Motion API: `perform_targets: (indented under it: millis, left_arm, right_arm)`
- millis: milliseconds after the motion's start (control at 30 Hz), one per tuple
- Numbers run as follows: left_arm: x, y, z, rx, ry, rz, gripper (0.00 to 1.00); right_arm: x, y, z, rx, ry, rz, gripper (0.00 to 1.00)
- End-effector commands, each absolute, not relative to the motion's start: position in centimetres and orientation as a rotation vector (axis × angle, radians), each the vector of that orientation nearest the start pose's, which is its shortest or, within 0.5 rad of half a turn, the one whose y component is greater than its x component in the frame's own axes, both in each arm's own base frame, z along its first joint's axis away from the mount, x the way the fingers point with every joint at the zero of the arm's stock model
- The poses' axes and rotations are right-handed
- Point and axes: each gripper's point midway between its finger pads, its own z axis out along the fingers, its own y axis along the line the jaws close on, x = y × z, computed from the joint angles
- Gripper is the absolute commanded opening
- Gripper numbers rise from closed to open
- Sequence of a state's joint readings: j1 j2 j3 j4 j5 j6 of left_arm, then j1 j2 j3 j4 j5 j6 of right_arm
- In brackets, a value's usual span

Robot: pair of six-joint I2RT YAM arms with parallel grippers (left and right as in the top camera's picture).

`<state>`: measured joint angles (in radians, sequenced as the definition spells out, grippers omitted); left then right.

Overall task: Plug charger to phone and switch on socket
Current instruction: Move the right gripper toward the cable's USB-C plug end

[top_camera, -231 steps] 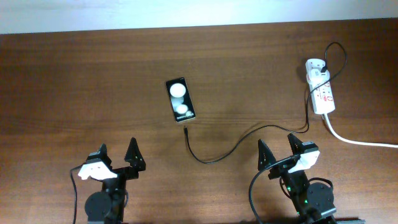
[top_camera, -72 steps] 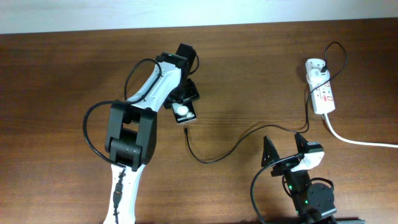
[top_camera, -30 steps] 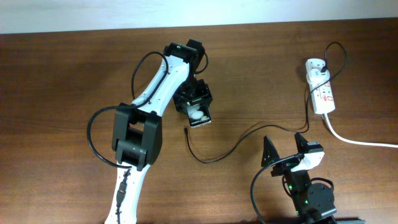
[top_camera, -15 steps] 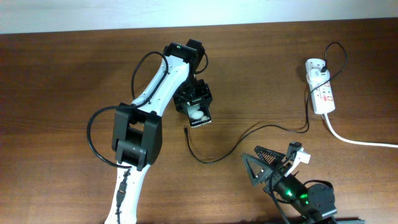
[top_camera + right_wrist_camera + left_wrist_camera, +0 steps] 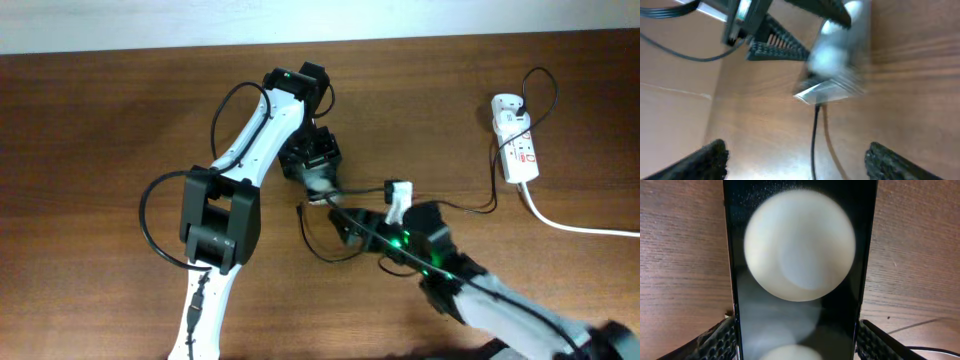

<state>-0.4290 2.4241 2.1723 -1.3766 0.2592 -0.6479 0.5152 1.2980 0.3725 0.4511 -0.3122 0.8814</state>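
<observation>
Nearest, found the right fingers (image 5: 802,159) spread wide and holding nothing, with the charger (image 5: 813,142) running up between them toward the phone (image 5: 800,270). Judged the main risk to lie right there: could close beside the thin cable rather than on it, or pinch too far behind the connector tip (image 5: 816,111), leaving that tip to droop and miss its way into the phone. Could not tell where on the phone's edge it must go. Just beyond, saw the left fingers (image 5: 313,162) clamped across the phone's width, its lower end seemingly raised off the worktop (image 5: 100,120); might let the glossy slab slip or twist under a push from the connector. Farther off to the right, well apart, noted the socket (image 5: 521,152) with neither arm near it; might drag it by a tug on the cable. Dark wood-grain worktop throughout, and past its far edge only a pale strip of wall (image 5: 320,20).
</observation>
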Motion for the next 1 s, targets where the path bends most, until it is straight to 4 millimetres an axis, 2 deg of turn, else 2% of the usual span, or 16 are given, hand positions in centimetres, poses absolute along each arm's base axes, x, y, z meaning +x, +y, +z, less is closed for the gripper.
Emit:
perform_targets:
  millis: [0,67,133,167,200,233,267,300,367,467,533,600,767,967]
  left_arm:
    - [40.2,-23.2,5.0,-0.360,3.275,-0.359,0.00]
    - [40.2,-23.2,5.0,-0.361,3.275,-0.358,0.00]
    - [40.2,-23.2,5.0,-0.360,3.276,-0.357,0.00]
    - [40.2,-23.2,5.0,-0.359,3.274,-0.358,0.22]
    - [40.4,-23.2,4.9,-0.357,3.267,-0.353,0.75]
    - [40.5,-23.1,4.9,-0.353,3.263,-0.347,0.99]
    - [40.6,-23.1,4.9,-0.309,3.258,-0.349,0.99]
    - [40.8,-23.1,4.8,-0.292,3.245,-0.311,0.99]
    - [40.8,-24.0,4.6,-0.231,3.213,-0.261,0.99]
    - [40.7,-25.3,4.3,-0.047,3.079,0.054,0.99]
    - [40.7,-26.3,4.3,0.012,3.059,0.042,0.99]
    - [40.7,-26.6,4.1,0.015,3.055,0.036,0.99]
    - [40.3,-26.3,2.4,-0.133,3.065,0.046,0.99]
    - [40.5,-26.5,0.8,-0.192,3.049,0.029,0.99]
  right_arm:
    - [31.6,24.3,9.4,0.233,2.249,1.084,0.82]
    - [32.8,25.9,8.2,0.243,2.290,1.087,0.74]
    - [32.9,25.7,7.7,0.252,2.310,1.075,0.75]
    - [33.3,24.1,7.8,0.265,2.318,1.027,0.76]
    - [33.3,23.4,8.3,0.229,2.316,1.005,0.79]
    - [33.2,22.3,9.0,0.204,2.317,0.974,0.81]
    - [32.6,20.6,10.4,0.125,2.312,0.900,0.94]
    - [31.8,18.8,12.1,0.065,2.297,0.829,0.99]
    - [30.4,16.6,14.2,0.009,2.273,0.762,0.99]
    - [27.9,12.4,16.1,0.032,2.271,0.683,0.99]
    - [26.7,11.9,17.6,-0.034,2.226,0.687,0.99]
    - [25.6,11.6,18.8,-0.056,2.185,0.680,0.99]
    - [24.8,11.5,18.0,-0.101,2.222,0.655,0.99]
    - [24.6,11.5,17.8,-0.119,2.234,0.649,0.99]
